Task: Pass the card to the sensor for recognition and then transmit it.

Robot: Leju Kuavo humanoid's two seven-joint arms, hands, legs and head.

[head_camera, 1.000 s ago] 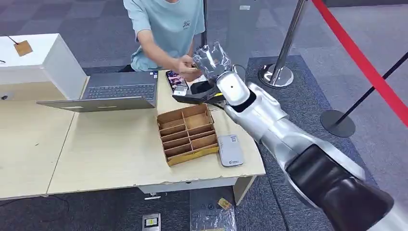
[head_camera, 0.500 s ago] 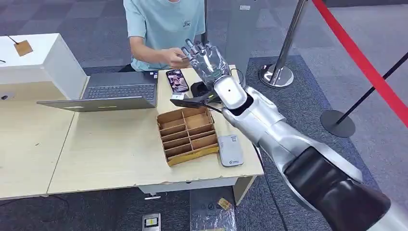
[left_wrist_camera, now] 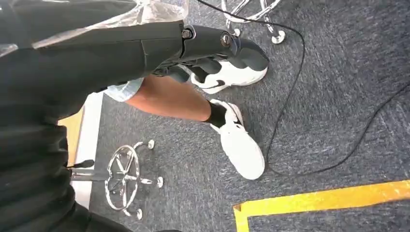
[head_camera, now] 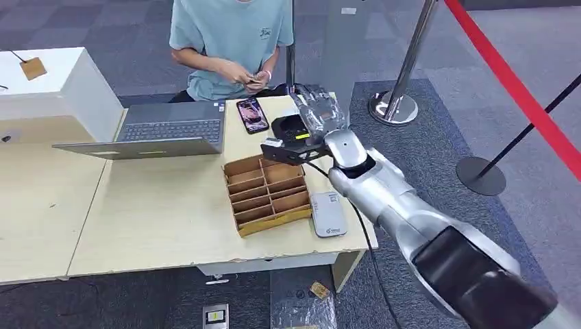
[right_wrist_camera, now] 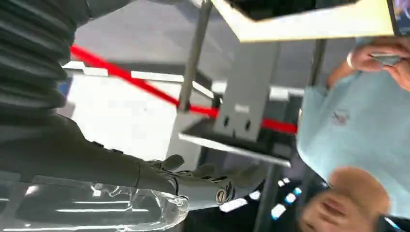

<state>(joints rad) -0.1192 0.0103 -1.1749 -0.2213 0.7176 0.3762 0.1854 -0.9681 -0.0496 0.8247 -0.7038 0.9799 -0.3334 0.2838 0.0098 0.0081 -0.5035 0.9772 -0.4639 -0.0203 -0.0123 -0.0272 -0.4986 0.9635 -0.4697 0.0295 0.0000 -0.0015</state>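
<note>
Grey carpet tiles run under a pale wooden desk [head_camera: 137,212] that spans the left and centre of your head view, with a red barrier belt [head_camera: 521,89] slanting down the upper right between chrome posts. On the desk you have an open laptop [head_camera: 154,130] at upper left, a brown cardboard divider tray [head_camera: 267,192] at centre, and a small white card reader [head_camera: 328,214] lying just right of the tray. A phone [head_camera: 251,114] lies face up near the desk's far edge, and beside it to the right sits a black sensor device [head_camera: 291,127].

Your right hand [head_camera: 316,115] reaches in from the lower right on its silver arm and hovers over the far right corner of the desk, just right of the black sensor device. It is wrapped in clear plastic, its fingers spread apart with nothing in them. A black wrist bracket juts left from the wrist over the tray's far edge.

At top centre a person in a light teal shirt [head_camera: 229,41] sits behind the desk, both hands together at chest height holding a small card [head_camera: 255,79], well apart from your hand.

Your left hand [left_wrist_camera: 212,48] shows in the left wrist view, dark fingers held out open and holding nothing, above carpet, a yellow floor line and a person's white shoes
</note>
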